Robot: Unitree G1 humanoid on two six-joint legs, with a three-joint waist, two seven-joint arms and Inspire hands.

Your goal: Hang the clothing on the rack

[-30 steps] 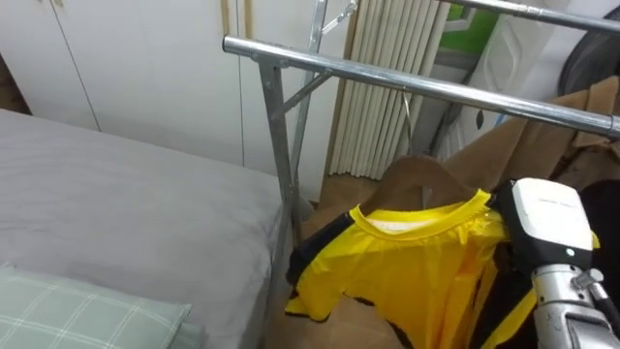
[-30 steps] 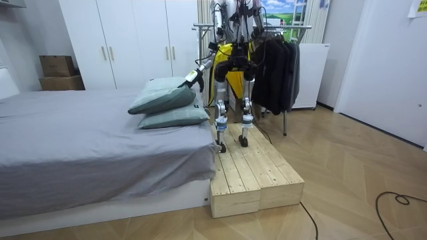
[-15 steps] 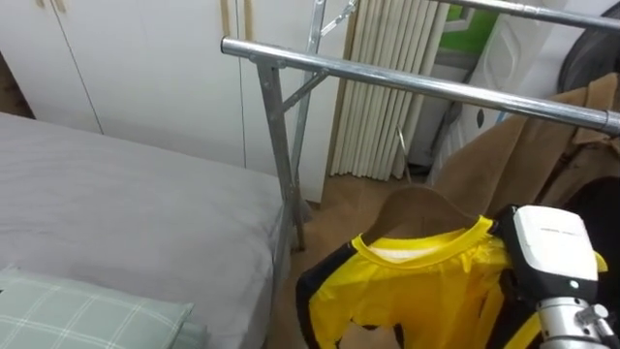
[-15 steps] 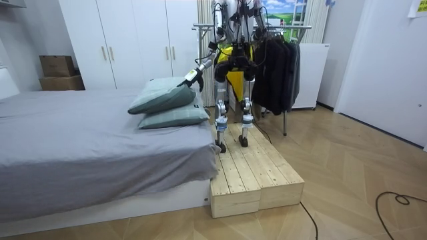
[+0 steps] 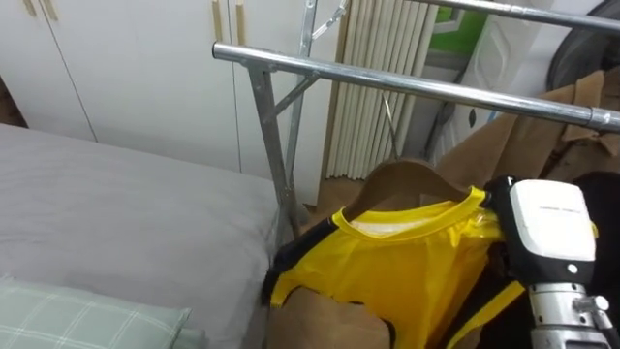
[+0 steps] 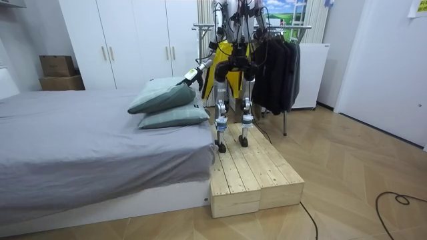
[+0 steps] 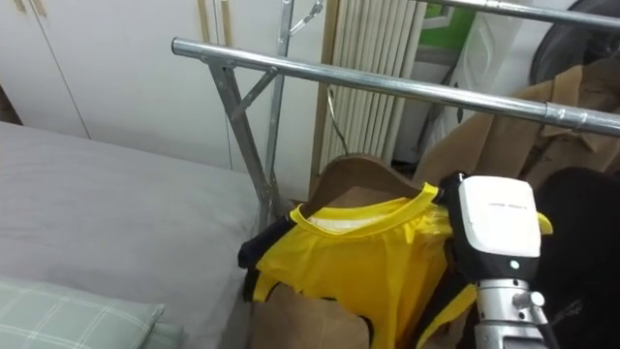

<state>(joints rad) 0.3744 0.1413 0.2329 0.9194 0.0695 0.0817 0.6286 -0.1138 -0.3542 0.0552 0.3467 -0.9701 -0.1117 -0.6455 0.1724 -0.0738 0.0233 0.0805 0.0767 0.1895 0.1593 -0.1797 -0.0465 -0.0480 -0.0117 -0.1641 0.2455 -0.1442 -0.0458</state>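
Metal clothes rack [image 5: 407, 84]: carries a brown coat [image 5: 523, 136] and dark garments [image 6: 277, 67]; the right hand holds up a yellow jersey [image 5: 407, 257] on a wooden hanger [image 5: 402, 179], whose hook reaches the rail, whether over it cannot be told. Right hand [image 5: 547, 228] against the jersey's shoulder, left hand [image 6: 191, 75] out over the pillows [image 6: 163, 97]; the right is shut on the hanger, the left open and empty. Robot on a wooden platform [image 6: 250, 170] between the grey bed [image 5: 116, 213] and the rack, white wardrobe [image 5: 126, 68] behind.
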